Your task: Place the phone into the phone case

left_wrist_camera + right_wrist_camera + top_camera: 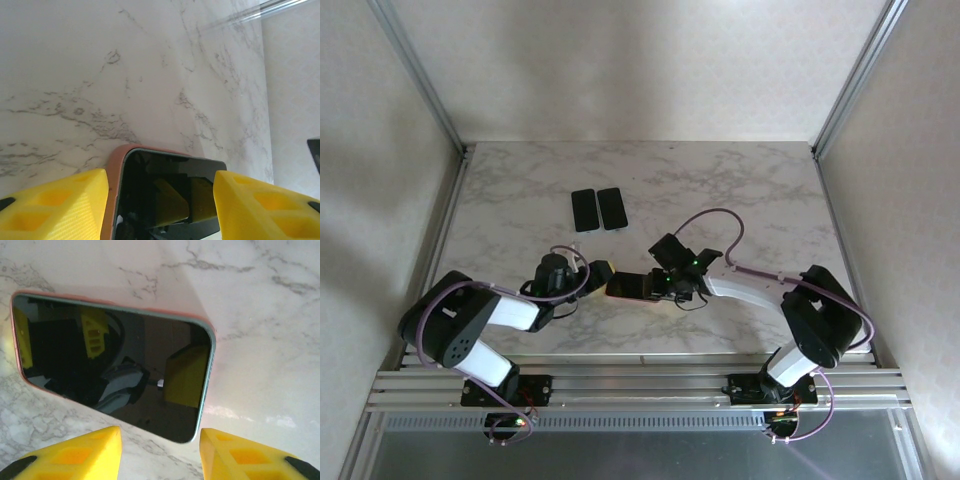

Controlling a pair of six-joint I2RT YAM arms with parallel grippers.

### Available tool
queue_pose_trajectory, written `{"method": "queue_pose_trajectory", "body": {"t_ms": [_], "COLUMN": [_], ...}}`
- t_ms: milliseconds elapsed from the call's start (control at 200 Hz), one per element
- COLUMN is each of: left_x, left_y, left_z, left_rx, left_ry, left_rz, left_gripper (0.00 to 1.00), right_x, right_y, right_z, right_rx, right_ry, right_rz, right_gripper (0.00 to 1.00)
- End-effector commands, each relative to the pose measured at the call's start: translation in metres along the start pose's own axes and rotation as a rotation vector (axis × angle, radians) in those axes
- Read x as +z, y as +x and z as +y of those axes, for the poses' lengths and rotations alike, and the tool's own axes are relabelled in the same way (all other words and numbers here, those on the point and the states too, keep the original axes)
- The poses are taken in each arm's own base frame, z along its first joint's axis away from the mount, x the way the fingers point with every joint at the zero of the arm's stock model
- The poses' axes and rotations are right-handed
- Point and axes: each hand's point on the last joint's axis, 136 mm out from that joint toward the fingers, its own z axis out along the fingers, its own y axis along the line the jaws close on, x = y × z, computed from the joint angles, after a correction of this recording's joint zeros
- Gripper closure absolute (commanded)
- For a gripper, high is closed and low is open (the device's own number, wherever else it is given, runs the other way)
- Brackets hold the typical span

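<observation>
From above, the white marble surface (740, 190) has both arms reaching in to meet near its front middle. Between them lies a black phone (630, 287). Farther back, a flat black slab (584, 210) lies just beside a second flat black slab (611, 208), well apart from the arms.

The wrist cameras show more. The black phone (170, 200) sits in a pink phone case (112, 170), and the pink rim goes round its corner. The left gripper (160, 172) has one yellow finger on each long side, pressed right up to the case, so it looks clamped on it.

The right wrist camera looks down on the shiny screen of the black phone (110, 360). The phone has a pale green edge, and the pink phone case (16, 360) peeks out round it. The right gripper (160, 432) has its yellow fingers apart, just beside the near long side, not touching.

The left arm lies low and bends in from the left, with the left gripper (600, 272) at the phone's left end. The right arm bends at a raised elbow and stretches left, with the right gripper (665, 283) at the phone's other end.
</observation>
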Motion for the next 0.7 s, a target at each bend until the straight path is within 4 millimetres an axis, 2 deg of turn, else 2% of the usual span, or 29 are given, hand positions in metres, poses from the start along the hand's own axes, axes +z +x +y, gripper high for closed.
{"method": "queue_pose_trajectory", "body": {"t_ms": [0, 391, 696], "left_x": [-0.001, -0.002, -0.002], "left_y": [0.002, 0.02, 0.023], "left_z": [0.005, 0.007, 0.004], "left_rx": [-0.018, -0.034, -0.036], "left_ry": [0.007, 0.023, 0.038], "left_rz": [-0.004, 0.047, 0.061], "left_gripper": [0.42, 0.41, 0.41], "right_x": [0.002, 0.009, 0.0], "right_y": [-0.007, -0.012, -0.015], "right_z": [0.008, 0.014, 0.004], "right_rx": [-0.033, -0.029, -0.016], "right_ry": [0.004, -0.004, 0.048], "right_rz": [-0.023, -0.019, -0.043], "right_gripper": [0.55, 0.54, 0.5]}}
